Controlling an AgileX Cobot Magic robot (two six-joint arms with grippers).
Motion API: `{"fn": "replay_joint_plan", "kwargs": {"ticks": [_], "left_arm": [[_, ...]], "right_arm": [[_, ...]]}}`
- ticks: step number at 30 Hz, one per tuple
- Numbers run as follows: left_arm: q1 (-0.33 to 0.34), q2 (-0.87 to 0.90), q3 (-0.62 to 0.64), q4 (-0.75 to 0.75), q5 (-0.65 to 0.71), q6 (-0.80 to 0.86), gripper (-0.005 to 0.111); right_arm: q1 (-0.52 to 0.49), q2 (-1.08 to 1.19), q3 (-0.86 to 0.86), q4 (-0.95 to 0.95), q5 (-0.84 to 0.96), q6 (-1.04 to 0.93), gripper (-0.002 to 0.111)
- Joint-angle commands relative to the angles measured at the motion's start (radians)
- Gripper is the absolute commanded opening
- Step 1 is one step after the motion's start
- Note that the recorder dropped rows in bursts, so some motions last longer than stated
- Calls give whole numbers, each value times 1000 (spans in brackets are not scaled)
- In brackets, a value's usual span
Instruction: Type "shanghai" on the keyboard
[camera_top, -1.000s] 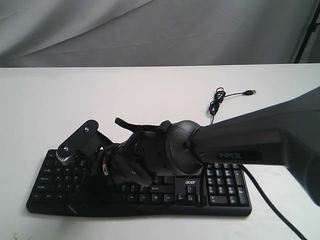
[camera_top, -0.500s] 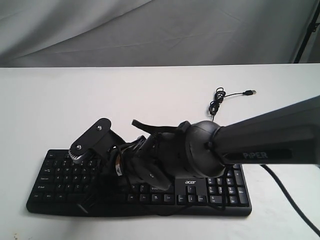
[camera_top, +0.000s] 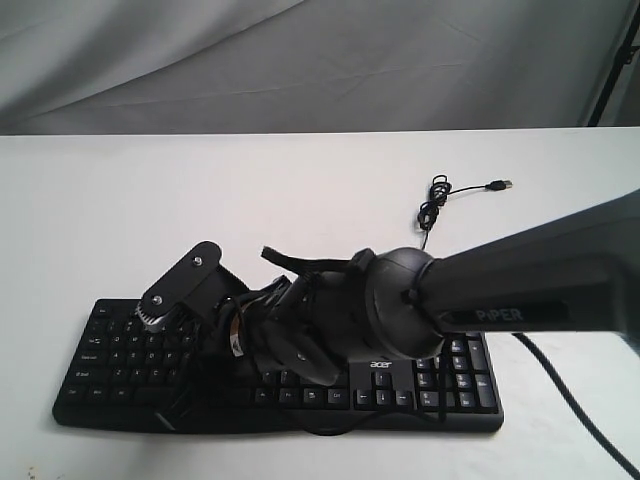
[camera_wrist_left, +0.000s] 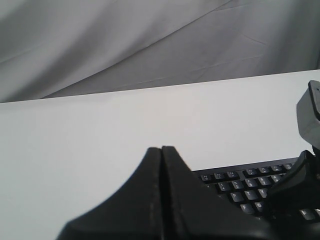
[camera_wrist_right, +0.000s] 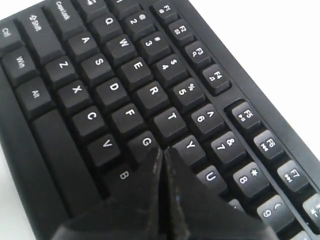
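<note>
The black keyboard (camera_top: 120, 350) lies along the near edge of the white table (camera_top: 300, 180), with its acer logo (camera_top: 381, 364) showing. My right arm (camera_top: 400, 300) reaches across it from the right and covers its middle keys. In the right wrist view my right gripper (camera_wrist_right: 163, 149) is shut, its tip low over the keyboard (camera_wrist_right: 125, 75) between the G key (camera_wrist_right: 145, 141) and the Y key (camera_wrist_right: 189, 145). The H key is hidden under the fingers. My left gripper (camera_wrist_left: 161, 148) is shut and empty, held off the keyboard's (camera_wrist_left: 240, 185) left end.
The keyboard's thin USB cable (camera_top: 435, 205) coils on the table behind it, its plug (camera_top: 500, 185) lying loose. A grey curtain (camera_top: 300, 60) hangs behind the table. The right arm's black cable (camera_top: 545, 385) trails off the front right.
My right arm has shifted to the right along the keyboard over the last second, then stayed about there at the same height. Its gripper stays shut.
</note>
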Motion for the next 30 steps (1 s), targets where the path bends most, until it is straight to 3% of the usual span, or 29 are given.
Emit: {"fn": "replay_joint_plan", "kwargs": {"ticks": [1, 21, 30], "left_arm": [[-4, -3, 4, 1, -5, -3, 0], [-4, -3, 4, 1, -5, -3, 0], [-4, -3, 4, 1, -5, -3, 0]], "right_arm": [[-4, -1, 5, 6, 20, -2, 0], [3, -62, 1, 8, 88, -29, 0], [59, 34, -245, 10, 169, -51, 0]]}}
